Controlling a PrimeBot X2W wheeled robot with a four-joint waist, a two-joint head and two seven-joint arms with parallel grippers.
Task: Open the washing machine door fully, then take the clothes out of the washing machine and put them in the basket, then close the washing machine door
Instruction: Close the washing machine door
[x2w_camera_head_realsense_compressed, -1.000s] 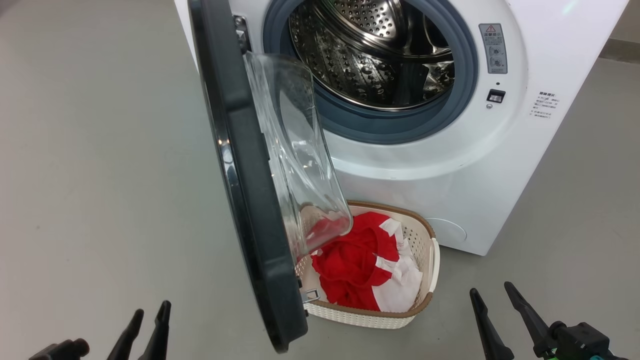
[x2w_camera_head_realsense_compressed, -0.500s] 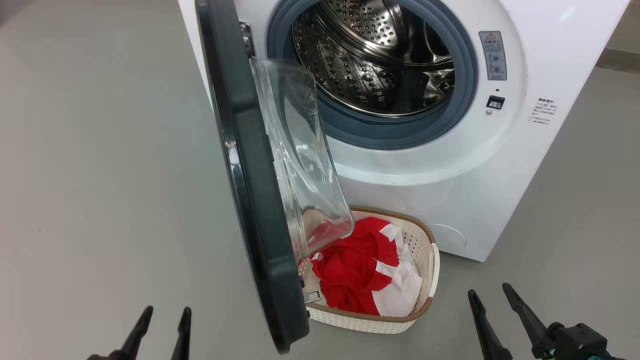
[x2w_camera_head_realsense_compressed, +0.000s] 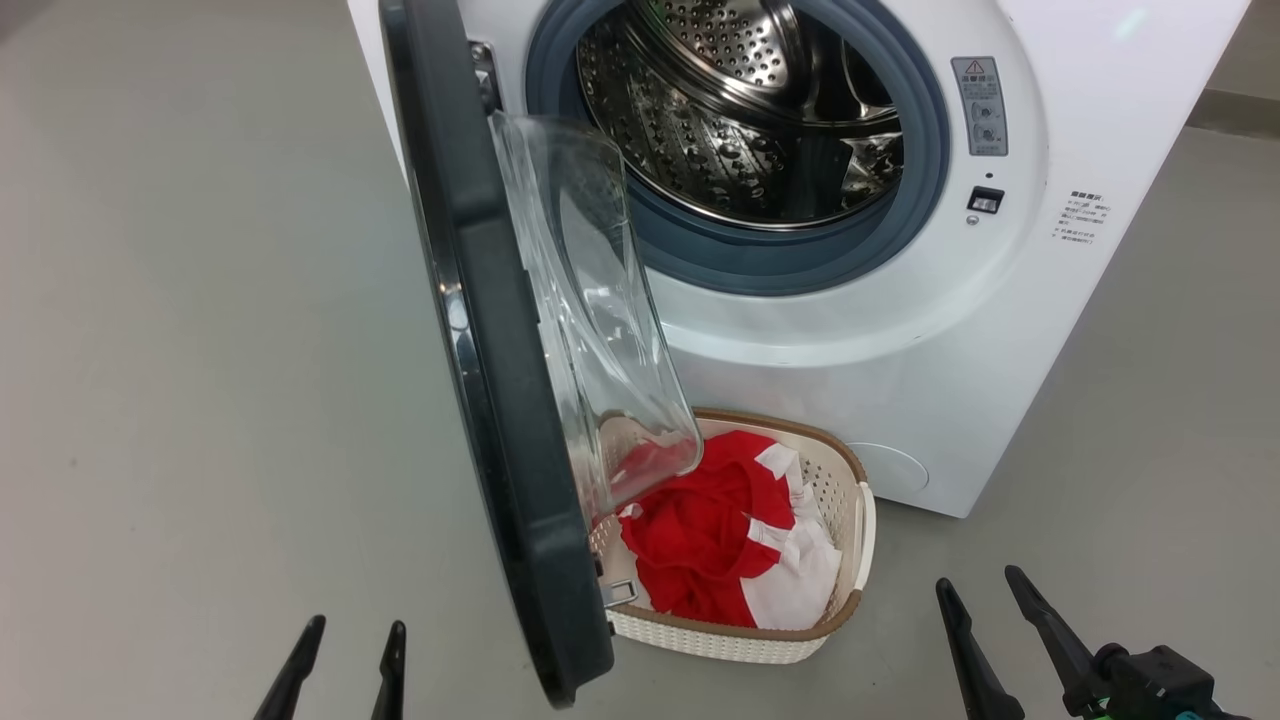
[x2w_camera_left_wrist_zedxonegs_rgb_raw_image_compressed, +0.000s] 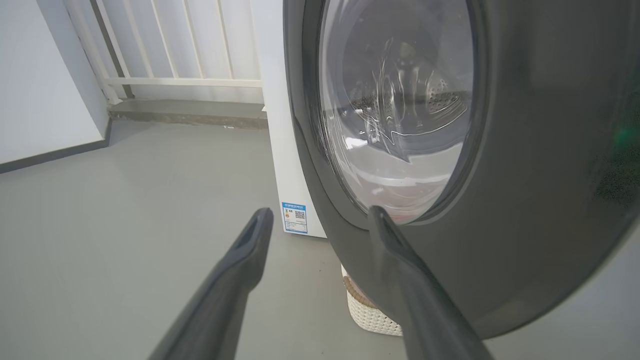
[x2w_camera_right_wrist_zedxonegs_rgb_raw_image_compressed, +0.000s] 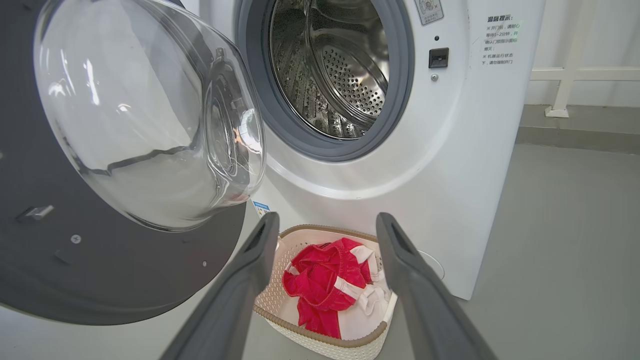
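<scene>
The white washing machine (x2w_camera_head_realsense_compressed: 900, 330) stands ahead, its steel drum (x2w_camera_head_realsense_compressed: 740, 110) bare inside. The washing machine door (x2w_camera_head_realsense_compressed: 500, 400) hangs open, edge-on to me, with its glass bowl (x2w_camera_head_realsense_compressed: 590, 300) facing the drum. On the floor below the opening sits the basket (x2w_camera_head_realsense_compressed: 850, 560), holding the red and white clothes (x2w_camera_head_realsense_compressed: 710, 540). My left gripper (x2w_camera_head_realsense_compressed: 350, 650) is open at the bottom, left of the door's outer face (x2w_camera_left_wrist_zedxonegs_rgb_raw_image_compressed: 525, 200). At the lower right my right gripper (x2w_camera_head_realsense_compressed: 985, 600) is open too, beside the basket (x2w_camera_right_wrist_zedxonegs_rgb_raw_image_compressed: 320, 335) and clothes (x2w_camera_right_wrist_zedxonegs_rgb_raw_image_compressed: 325, 285), holding nothing.
Grey floor (x2w_camera_head_realsense_compressed: 200, 350) spreads wide to the left of the door. A white railing (x2w_camera_left_wrist_zedxonegs_rgb_raw_image_compressed: 175, 50) and a low kerb run behind the machine. A white wall with a dark skirting (x2w_camera_left_wrist_zedxonegs_rgb_raw_image_compressed: 45, 155) stands at the far left in the left wrist view.
My left gripper has moved right, closer to the door's outer side. The right gripper, door, basket and clothes stay put; the head view has shifted slightly.
</scene>
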